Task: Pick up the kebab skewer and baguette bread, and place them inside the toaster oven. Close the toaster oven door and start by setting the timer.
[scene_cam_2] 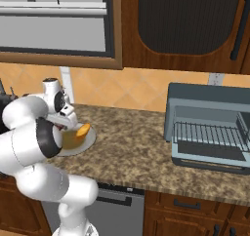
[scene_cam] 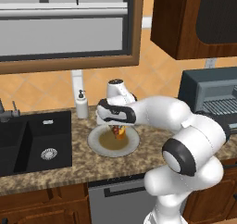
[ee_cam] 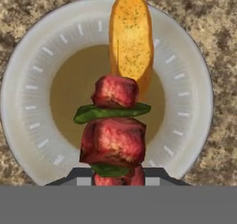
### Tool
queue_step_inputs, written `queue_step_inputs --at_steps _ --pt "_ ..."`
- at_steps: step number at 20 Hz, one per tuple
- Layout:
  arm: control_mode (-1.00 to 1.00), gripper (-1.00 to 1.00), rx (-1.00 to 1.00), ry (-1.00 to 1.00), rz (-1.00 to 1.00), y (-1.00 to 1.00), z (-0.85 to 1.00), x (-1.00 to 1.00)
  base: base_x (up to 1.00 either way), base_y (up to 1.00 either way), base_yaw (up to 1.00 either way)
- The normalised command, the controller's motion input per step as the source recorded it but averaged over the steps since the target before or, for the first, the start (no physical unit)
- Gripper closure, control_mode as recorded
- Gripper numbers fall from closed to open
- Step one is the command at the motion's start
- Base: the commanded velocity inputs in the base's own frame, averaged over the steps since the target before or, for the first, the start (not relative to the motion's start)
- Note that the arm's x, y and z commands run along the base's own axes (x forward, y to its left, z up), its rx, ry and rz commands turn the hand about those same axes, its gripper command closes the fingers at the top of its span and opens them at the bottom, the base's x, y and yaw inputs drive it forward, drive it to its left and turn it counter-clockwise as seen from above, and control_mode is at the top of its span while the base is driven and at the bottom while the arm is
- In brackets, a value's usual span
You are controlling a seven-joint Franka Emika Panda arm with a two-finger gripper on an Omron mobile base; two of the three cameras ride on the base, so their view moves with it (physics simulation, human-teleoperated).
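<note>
Over the grey plate (ee_cam: 28, 107) on the speckled counter (scene_cam_2: 132, 147), the claw (ee_cam: 115, 177) hangs low, and its two dark tips are squeezed tight on the kebab skewer (ee_cam: 113, 135). The skewer sticks out from between the tips, with red meat chunks and green slices threaded on it. It seems to be lifted a little above the plate, but that is hard to tell. The baguette bread (ee_cam: 131, 35) lies on the plate just past the skewer's far end, and one end of it reaches over the plate's rim. From the left base view, the white arm bends down over the plate, and the claw (scene_cam: 117, 126) is just above the food. A white soap bottle (scene_cam: 82, 105) stands behind the plate, and a black sink (scene_cam: 34, 144) is to the left of it. The toaster oven (scene_cam_2: 210, 127) sits well apart on the right side of the counter. The toaster oven door (scene_cam_2: 210, 154) is folded down flat, and the wire rack (scene_cam_2: 207, 132) inside is bare.
</note>
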Motion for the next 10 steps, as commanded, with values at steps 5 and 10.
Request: queue_step_inputs --at_steps 5,10 --pt "-1.0 1.0 0.04 0.0 -0.03 -0.83 0.3 -0.2 0.0 0.0 0.0" --pt "-1.0 1.0 0.04 0.01 -0.05 -0.8 0.22 -0.2 0.0 0.0 0.0"
